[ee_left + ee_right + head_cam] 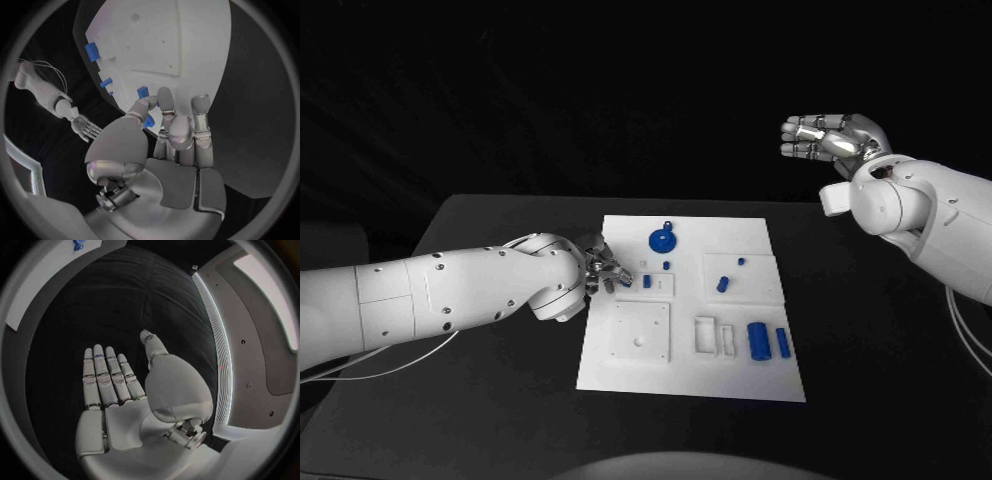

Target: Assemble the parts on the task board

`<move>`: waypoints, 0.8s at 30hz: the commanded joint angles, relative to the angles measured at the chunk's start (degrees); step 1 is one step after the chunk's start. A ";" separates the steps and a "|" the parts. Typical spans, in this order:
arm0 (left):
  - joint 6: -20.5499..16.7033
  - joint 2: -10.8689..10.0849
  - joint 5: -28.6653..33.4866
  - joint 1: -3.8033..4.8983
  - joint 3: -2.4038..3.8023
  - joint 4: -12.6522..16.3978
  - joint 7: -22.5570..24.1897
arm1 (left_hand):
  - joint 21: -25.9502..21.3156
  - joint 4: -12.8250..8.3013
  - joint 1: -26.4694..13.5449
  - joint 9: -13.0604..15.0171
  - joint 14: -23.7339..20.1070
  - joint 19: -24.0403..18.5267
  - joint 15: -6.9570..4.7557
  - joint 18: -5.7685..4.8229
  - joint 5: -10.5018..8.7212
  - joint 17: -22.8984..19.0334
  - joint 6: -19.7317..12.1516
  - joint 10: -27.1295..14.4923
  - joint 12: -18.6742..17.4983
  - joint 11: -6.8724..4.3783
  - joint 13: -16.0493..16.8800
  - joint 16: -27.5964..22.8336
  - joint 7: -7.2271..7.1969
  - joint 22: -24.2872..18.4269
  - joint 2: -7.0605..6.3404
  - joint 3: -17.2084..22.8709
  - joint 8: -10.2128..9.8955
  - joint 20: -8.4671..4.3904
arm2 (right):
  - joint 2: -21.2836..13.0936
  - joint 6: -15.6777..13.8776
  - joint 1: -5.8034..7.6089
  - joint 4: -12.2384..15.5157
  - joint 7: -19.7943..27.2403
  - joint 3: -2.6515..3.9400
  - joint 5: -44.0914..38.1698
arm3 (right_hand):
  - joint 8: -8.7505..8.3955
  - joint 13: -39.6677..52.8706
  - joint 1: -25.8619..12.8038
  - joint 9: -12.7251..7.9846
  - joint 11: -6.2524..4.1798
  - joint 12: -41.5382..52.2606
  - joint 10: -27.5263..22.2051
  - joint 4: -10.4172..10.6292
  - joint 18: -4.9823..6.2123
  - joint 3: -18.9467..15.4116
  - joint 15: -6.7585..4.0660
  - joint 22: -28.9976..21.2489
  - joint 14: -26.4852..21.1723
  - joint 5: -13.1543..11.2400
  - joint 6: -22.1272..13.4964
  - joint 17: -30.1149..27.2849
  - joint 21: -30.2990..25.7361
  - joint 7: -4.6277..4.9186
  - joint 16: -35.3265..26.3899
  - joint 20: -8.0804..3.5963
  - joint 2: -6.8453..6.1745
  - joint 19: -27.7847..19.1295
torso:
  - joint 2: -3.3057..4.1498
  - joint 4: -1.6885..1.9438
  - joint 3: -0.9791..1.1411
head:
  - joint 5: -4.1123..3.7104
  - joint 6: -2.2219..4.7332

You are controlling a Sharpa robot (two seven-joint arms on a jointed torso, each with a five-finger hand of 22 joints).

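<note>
The white task board (689,375) (181,45) lies mid-table. My left hand (603,272) (172,125) reaches over its left edge. Thumb and fingers pinch a small blue part (626,281) (149,121) there; whether it is lifted off the board I cannot tell. A second small blue part (648,280) (143,92) stands just beyond the fingertips. My right hand (831,140) (112,380) is raised above the table's back right, fingers straight, holding nothing. It also appears small in the left wrist view (84,126).
On the board lie a round blue disc with a knob (662,239), two blue cylinders (759,340) at the front right, small blue pieces (723,284) near the middle, and a raised white square plate (640,332). Black table surrounds the board.
</note>
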 commanded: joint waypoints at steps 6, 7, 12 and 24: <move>0.25 0.17 1.35 -0.16 -0.10 -0.22 -0.21 | 0.86 -0.59 0.11 0.53 0.52 0.23 -0.15 -0.40 -0.63 1.04 7.72 2.67 0.78 -0.45 0.13 1.07 -5.29 1.76 0.30 0.64 0.26 0.21 | 0.24 0.80 0.01 0.06 0.87 0.03 -0.70 | -0.19 -0.05 -0.35 -0.06 -0.14 -0.21 0.16 -0.12 -0.35 -0.09 0.07 -0.02 -0.42 0.26 0.22 0.07 -0.14 0.25 -0.04 0.10 0.55 -0.22 | 0.02 0.02 0.03 | -0.17 -0.25; 0.24 0.17 1.44 -0.15 -0.09 -0.22 -0.20 | 0.93 -0.59 0.09 0.56 0.54 0.25 -0.14 -0.40 -0.64 1.13 7.75 2.67 0.83 -0.46 0.15 1.14 -5.30 1.77 0.30 0.64 0.27 0.21 | 0.26 0.79 0.01 0.08 0.90 0.03 -0.73 | -0.19 -0.05 -0.35 -0.06 -0.14 -0.21 0.16 -0.12 -0.35 -0.09 0.07 -0.02 -0.42 0.26 0.22 0.07 -0.14 0.25 -0.04 0.10 0.55 -0.22 | 0.02 0.01 0.02 | -0.16 -0.27; 0.44 0.21 2.48 -0.15 -0.09 -0.27 -0.34 | 1.31 -0.61 0.02 0.76 0.59 0.27 -0.09 -0.39 -0.57 1.63 7.94 2.68 1.17 -0.51 0.30 1.52 -5.37 1.84 0.37 0.65 0.30 0.28 | 0.38 0.81 0.00 0.15 0.97 0.03 -0.85 | -0.23 -0.06 -0.36 -0.08 -0.13 -0.22 0.08 -0.28 -0.36 -0.03 0.07 -0.02 -0.44 0.21 0.07 0.07 -0.14 0.33 -0.03 0.10 0.55 -0.27 | -0.01 -0.01 0.02 | -0.30 -0.27; 1.18 0.28 3.75 -0.14 -0.07 -0.20 -0.45 | 2.13 -1.05 -0.16 1.20 0.68 0.22 0.01 -0.34 -0.39 2.37 8.51 2.70 1.87 -0.60 0.46 2.15 -5.53 1.93 0.43 0.76 0.33 0.44 | 0.42 0.93 -0.07 -0.08 0.91 0.02 -0.92 | -0.22 -0.06 -0.36 -0.08 -0.12 -0.22 -0.01 -0.50 -0.36 0.03 0.08 -0.03 -0.48 0.30 0.06 0.07 -0.15 0.34 -0.04 0.12 0.50 -0.33 | -0.02 0.01 0.02 | -0.23 -0.37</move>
